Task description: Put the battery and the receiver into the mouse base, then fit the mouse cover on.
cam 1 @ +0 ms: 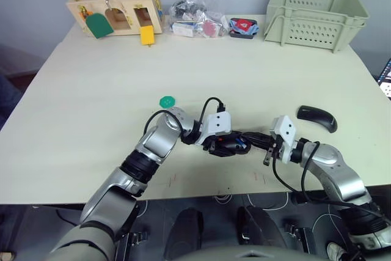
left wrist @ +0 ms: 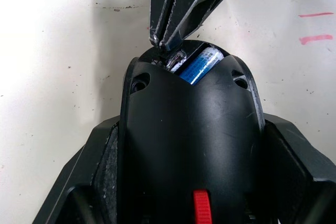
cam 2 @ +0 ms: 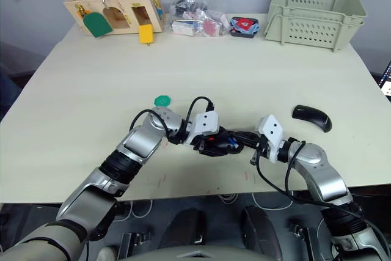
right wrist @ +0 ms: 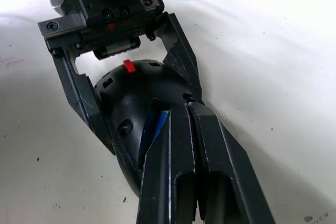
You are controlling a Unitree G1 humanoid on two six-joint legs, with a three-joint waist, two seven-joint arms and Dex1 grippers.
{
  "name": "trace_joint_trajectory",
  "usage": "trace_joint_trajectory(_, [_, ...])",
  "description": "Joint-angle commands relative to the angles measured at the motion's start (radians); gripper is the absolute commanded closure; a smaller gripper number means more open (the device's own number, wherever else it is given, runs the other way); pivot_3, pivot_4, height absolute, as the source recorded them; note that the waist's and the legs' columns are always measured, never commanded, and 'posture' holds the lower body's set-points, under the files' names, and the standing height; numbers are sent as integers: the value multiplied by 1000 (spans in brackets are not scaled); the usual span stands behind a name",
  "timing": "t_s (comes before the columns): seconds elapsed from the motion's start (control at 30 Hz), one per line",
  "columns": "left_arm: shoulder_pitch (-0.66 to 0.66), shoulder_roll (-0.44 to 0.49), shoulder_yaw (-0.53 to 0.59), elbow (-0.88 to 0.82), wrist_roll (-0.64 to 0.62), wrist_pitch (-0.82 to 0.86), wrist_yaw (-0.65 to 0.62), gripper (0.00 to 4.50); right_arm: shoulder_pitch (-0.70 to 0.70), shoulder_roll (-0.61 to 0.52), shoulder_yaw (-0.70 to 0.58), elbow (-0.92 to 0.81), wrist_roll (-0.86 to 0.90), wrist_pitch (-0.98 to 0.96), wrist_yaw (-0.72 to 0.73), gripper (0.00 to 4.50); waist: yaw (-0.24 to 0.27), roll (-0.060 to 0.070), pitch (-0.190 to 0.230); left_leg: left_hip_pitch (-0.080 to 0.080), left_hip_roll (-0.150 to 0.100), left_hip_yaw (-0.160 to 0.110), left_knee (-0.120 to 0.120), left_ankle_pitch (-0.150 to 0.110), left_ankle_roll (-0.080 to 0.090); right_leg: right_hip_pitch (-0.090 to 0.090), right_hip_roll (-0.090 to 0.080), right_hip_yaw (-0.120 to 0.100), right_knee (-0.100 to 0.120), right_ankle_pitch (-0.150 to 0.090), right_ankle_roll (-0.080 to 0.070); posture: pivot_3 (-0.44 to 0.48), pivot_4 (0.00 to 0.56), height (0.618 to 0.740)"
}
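The black mouse base (cam 1: 225, 147) lies near the table's front edge, red patch (left wrist: 201, 207) on top. My left gripper (cam 1: 235, 145) is shut on the mouse base, one finger (left wrist: 92, 177) on each side. The blue and white battery (left wrist: 198, 65) lies in the base's hollow. My right gripper (cam 1: 247, 139) is shut, its fingertips (left wrist: 165, 40) touching the hollow's rim beside the battery. A small silvery bit (left wrist: 176, 60) sits under those tips; I cannot tell if it is the receiver. The glossy mouse cover (cam 1: 316, 118) lies apart on the table to the right.
A green disc (cam 1: 167, 101) lies just behind my left wrist. Along the far edge stand a wooden latch box (cam 1: 116, 10), a plastic bag of small parts (cam 1: 195, 19), a red and blue item (cam 1: 243, 27) and a pale green basket (cam 1: 314, 13).
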Motion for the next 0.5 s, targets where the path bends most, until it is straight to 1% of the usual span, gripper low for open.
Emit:
trace_joint_trajectory(0.03, [33, 17, -52, 28, 28, 34, -21, 1566, -12, 11, -5, -1, -10, -23, 11, 4466, -2, 0, 0, 4, 0, 0, 0, 0, 0, 3, 0, 0, 0, 0, 0, 0, 150, 740])
trace_joint_trajectory(0.33, [37, 18, -51, 19, 29, 40, -23, 1566, -7, 18, 12, 56, -76, -29, 12, 4466, -3, 0, 0, 5, 0, 0, -1, 0, 0, 5, 0, 0, 0, 0, 0, 0, 150, 740])
trace_joint_trajectory(0.5, [37, 17, -50, 21, 29, 41, -23, 1566, -6, 3, 42, 69, -112, 19, 14, 4466, -5, 1, -1, 7, 0, 0, -1, 0, 0, 6, 0, 0, 0, 0, 0, 0, 150, 740])
